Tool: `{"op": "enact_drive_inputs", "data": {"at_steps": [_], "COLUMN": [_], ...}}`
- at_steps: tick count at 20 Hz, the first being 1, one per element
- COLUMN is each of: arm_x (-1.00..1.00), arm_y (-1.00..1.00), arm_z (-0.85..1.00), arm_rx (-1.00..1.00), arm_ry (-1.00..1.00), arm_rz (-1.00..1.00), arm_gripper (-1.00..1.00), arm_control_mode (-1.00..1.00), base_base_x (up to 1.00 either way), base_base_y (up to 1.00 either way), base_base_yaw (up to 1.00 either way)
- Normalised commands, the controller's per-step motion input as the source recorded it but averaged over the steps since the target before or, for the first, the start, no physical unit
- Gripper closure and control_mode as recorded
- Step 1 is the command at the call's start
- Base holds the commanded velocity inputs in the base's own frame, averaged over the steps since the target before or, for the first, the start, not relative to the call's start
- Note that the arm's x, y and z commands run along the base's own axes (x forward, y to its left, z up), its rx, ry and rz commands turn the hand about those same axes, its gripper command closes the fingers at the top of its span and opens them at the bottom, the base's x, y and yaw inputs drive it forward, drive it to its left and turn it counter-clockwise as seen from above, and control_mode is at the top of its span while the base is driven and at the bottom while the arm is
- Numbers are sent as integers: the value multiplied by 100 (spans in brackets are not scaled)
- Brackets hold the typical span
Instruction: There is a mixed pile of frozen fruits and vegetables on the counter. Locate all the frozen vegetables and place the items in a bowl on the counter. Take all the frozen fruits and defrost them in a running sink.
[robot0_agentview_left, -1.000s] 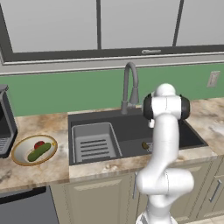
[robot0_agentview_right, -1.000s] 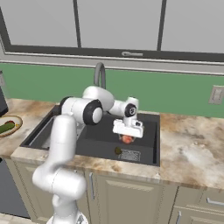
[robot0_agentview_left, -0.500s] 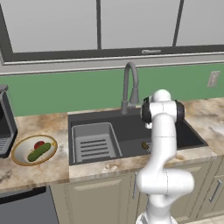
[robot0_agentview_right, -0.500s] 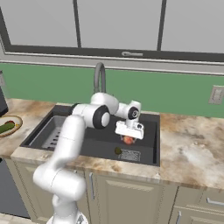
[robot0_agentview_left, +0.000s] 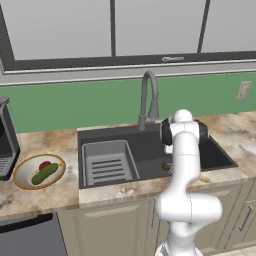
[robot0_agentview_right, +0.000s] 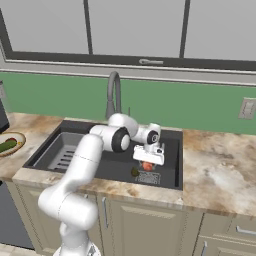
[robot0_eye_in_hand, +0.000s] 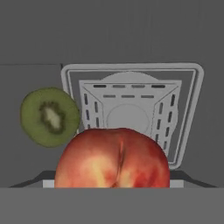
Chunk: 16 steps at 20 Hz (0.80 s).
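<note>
Peach (robot0_eye_in_hand: 113, 158) sits between the end effector (robot0_agentview_right: 147, 162) fingers, low over the sink (robot0_agentview_right: 170, 172) floor; jaws stand wide around it, apparently gripping, contact itself not visible. Kiwi half (robot0_eye_in_hand: 49, 116) lies on the sink floor just beside the peach, next to the drain (robot0_eye_in_hand: 131, 113). Faucet (robot0_agentview_right: 113, 92) behind. Rack (robot0_agentview_left: 107, 160) in left sink half. Bowl (robot0_agentview_left: 22, 172) on bench at left holds cucumber (robot0_agentview_left: 44, 174) and a red item (robot0_agentview_left: 45, 164). Versus earlier: the arm's elbow has swung, end effector has come down with the peach, jaw width unchanged.

Red-yellow peach (robot0_eye_in_hand: 113, 158), green kiwi half (robot0_eye_in_hand: 50, 117), dark grey sink (robot0_eye_in_hand: 131, 39)
</note>
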Motion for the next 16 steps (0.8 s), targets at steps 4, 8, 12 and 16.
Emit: {"op": "enact_drive_inputs", "data": {"at_steps": [4,8,12,16], "arm_x": [9,8,5,11], "arm_y": [0,0,0,0], "arm_z": [-53,-57,-64,-57], "arm_rx": [-4,-5,-8,-8], "arm_ry": [-10,-10,-9,-6], "arm_rz": [0,0,0,0], "arm_gripper": [100,100,100,100], "arm_control_mode": [-100,-100,-100,-100], "base_base_x": [0,0,0,0], "base_base_y": [0,0,0,0], "base_base_yaw": [0,0,0,0]}}
